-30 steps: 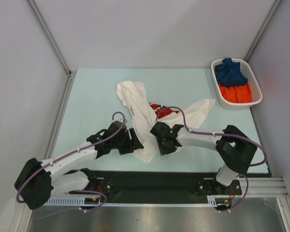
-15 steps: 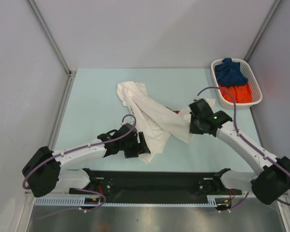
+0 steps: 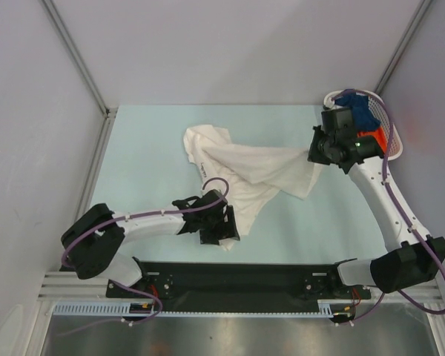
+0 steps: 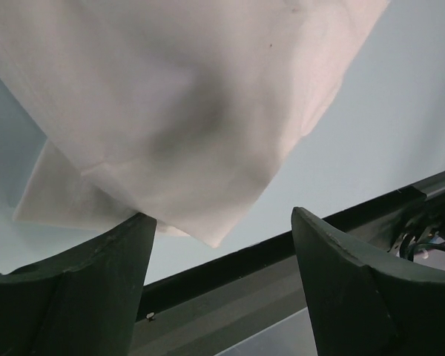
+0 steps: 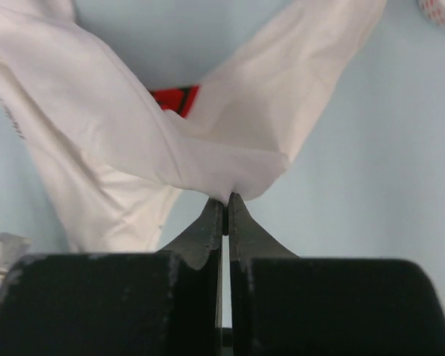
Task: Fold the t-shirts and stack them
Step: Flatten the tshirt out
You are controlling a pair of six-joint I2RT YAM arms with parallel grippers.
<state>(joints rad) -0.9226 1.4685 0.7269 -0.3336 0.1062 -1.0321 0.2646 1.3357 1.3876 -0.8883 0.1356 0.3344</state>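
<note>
Top view, table (image 3: 144, 141) pale blue
- White t-shirt (image 3: 245, 165) lies crumpled about the table's middle. One bunched lobe sits toward 11 o'clock, a drawn-out band runs toward 3 o'clock, and a narrow tail drops to 6 o'clock
- Right gripper (image 3: 312, 154) is at the 3 o'clock end of that band. In the wrist view its jaws are pressed together on a pinched fold of the white cloth (image 5: 225, 202), which fans away from the tips in two flaps
- A scrap of red print (image 5: 174, 99) shows between the flaps
- Left gripper (image 3: 228, 228) is at the 6 o'clock tail of the shirt, low over the table. Its jaws stand wide apart with nothing clamped
- In the left wrist view the shirt's corner (image 4: 208, 148) sits just ahead of the gap. The cloth runs close by one finger (image 4: 104, 274), contact unclear
- White lattice basket (image 3: 392, 150) is at the table's 2 o'clock corner, partly hidden by the right arm
- It holds the dark blue shirt (image 3: 362, 110) toward 12 and the orange shirt (image 3: 377, 138) toward 6
</note>
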